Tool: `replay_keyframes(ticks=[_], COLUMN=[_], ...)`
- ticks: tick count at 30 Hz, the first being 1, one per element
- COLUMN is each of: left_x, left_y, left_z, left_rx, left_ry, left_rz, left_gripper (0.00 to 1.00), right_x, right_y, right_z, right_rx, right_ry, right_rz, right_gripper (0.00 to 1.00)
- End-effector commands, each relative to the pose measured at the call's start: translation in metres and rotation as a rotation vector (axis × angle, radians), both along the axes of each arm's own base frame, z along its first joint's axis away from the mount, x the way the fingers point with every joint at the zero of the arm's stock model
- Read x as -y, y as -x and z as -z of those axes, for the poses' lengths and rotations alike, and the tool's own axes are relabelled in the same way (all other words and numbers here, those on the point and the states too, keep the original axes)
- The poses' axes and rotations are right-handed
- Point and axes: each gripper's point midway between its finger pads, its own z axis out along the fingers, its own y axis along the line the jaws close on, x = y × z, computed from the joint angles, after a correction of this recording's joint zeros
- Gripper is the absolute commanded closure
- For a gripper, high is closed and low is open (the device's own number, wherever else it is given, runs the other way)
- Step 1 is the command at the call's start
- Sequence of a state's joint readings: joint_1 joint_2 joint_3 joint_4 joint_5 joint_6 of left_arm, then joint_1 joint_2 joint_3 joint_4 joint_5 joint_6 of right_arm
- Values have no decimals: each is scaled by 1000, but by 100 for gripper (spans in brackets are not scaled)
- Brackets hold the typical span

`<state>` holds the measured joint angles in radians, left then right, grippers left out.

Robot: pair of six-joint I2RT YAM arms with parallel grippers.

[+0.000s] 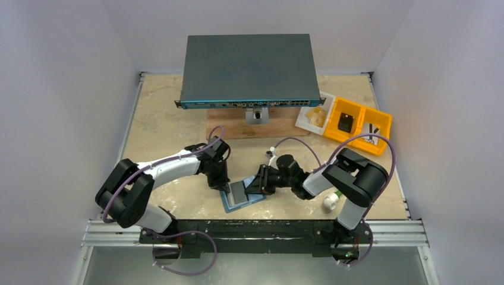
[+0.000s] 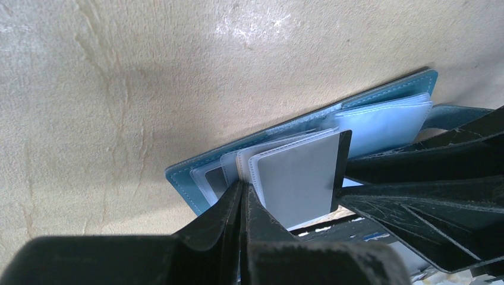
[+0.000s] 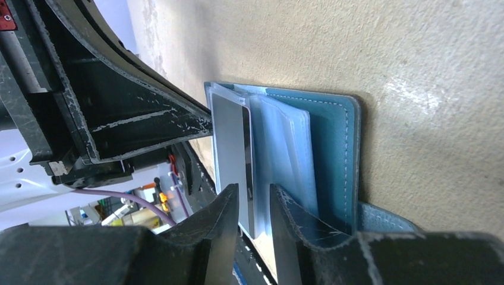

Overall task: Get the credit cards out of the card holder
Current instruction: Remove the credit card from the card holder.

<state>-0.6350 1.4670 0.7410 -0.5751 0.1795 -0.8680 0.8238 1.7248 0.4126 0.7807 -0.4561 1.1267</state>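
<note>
Pinning card holder point(image 3: 333, 154), left pincer point(image 2: 242, 187) shut, right pincer point(image 3: 254, 191) slightly parted astride credit card point(image 3: 229, 136) (plain grey)

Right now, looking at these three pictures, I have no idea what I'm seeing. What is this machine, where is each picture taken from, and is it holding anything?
These are two robot arms bolted at the near edge of a table. The wide picture looks down from above; the other two come from a camera on each wrist. On the table lies an open blue card holder; further back stand a large grey box and yellow bins. The left hand is shut, its tips against the holder's clear sleeves. The right hand is slightly open, its fingers either side of a grey-faced card, not clamped on it.
</note>
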Motion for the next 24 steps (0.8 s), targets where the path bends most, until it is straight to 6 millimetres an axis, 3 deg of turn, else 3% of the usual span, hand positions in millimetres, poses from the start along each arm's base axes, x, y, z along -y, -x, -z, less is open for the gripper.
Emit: replay_keyframes(ticks=[1,7,16,24], left_x=[-31,-31,-29,-31], left_y=[6,6,4,5], left_z=[23,24,25,25], left_rx=[-13,-15,-17,-21], left_ry=[-148,-148,-145,-158], left_rz=[10,10,10,13], left_gripper=[100,100,100,100], right_x=[-4,-7,-12,-7], right_y=[1,0,-3,1], right_z=[3,2,-4,-1], right_rx=[-4,-5,4,-10], right_ry=[-11,-23,-39,-32], right_rz=[-22,-32,-41,-32], right_gripper=[74,86,85,100])
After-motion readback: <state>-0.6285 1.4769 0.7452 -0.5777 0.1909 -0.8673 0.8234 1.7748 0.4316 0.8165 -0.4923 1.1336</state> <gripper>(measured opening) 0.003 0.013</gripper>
